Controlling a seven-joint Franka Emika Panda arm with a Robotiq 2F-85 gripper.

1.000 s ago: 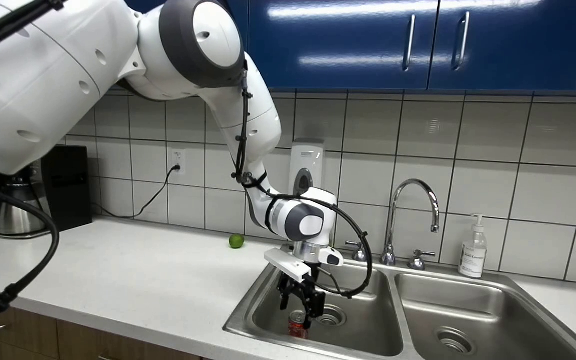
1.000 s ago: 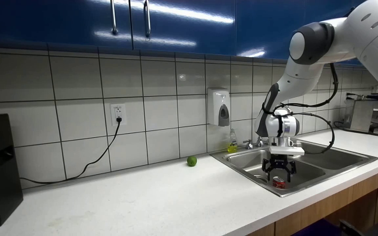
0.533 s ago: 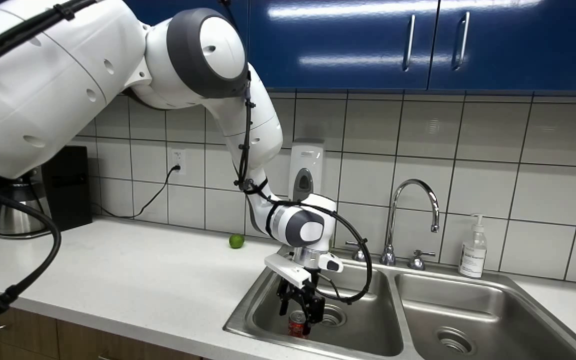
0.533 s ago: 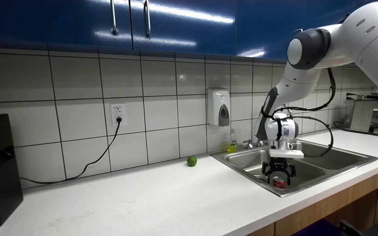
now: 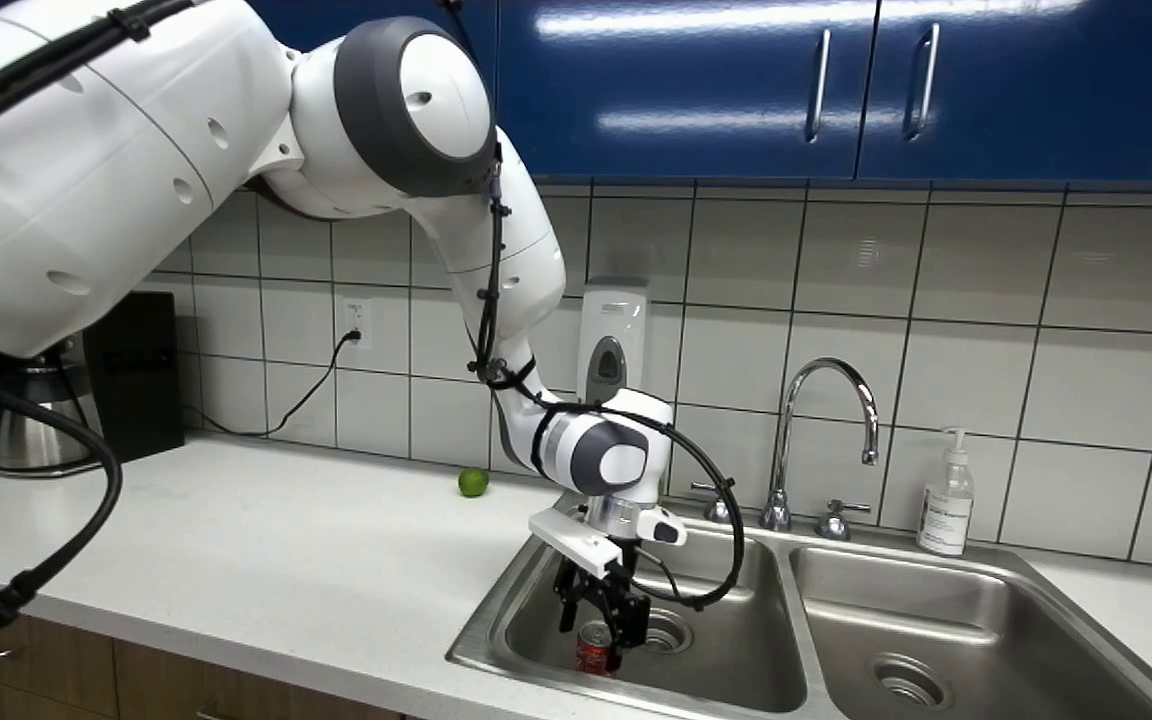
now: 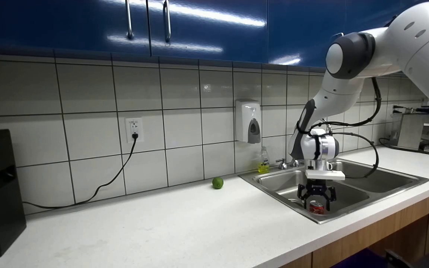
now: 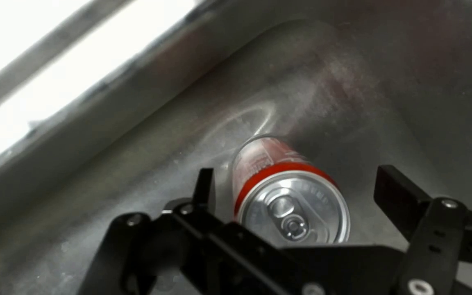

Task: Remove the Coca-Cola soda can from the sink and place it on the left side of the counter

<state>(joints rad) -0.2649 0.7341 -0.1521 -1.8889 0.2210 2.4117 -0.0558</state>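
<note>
The red Coca-Cola soda can point(image 5: 592, 656) stands in a basin of the steel sink point(image 5: 804, 630), close to its front wall. It also shows in an exterior view point(image 6: 316, 209) and in the wrist view point(image 7: 293, 205), with its silvery top and pull tab facing the camera. My gripper point(image 5: 591, 642) is open, low in the basin, with a finger on either side of the can. In the wrist view the gripper point(image 7: 295, 182) shows gaps between the can and both fingers, wider at the right finger. The pale counter point(image 6: 162, 230) extends to the left of the sink.
A green lime point(image 6: 218, 182) lies on the counter near the tiled wall. A chrome faucet point(image 5: 786, 430) and a white pump bottle point(image 5: 946, 505) stand behind the sink. A yellow soap bottle point(image 6: 263, 163) stands at the sink's back corner. A black appliance point(image 5: 136, 370) stands at the counter's far left.
Over the first half second the arm lowered slightly, bringing the open fingers further down around the can. Since then nothing has visibly moved. The can has stayed in place.
</note>
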